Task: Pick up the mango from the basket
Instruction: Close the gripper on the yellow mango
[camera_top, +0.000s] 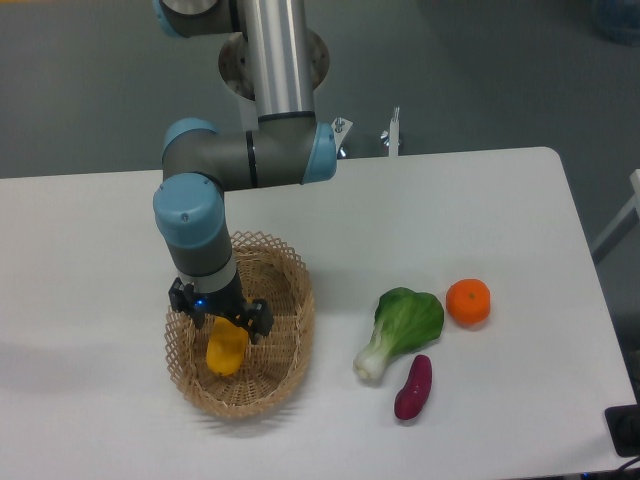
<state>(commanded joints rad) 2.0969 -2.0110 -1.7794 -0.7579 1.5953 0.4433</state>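
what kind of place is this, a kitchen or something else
Probably a robotics lab, not a kitchen: a bare white table, grey floor, an industrial arm with its claw over a mango in a basket.

The basket (290, 345) stands on the left part of the table (480, 200), with the mango (226, 350) inside it under the gripper (222, 318). To the right lie the bok choy (400, 330), the tangerine (468, 301) behind-right of it, and the sweet potato (413, 387) in front
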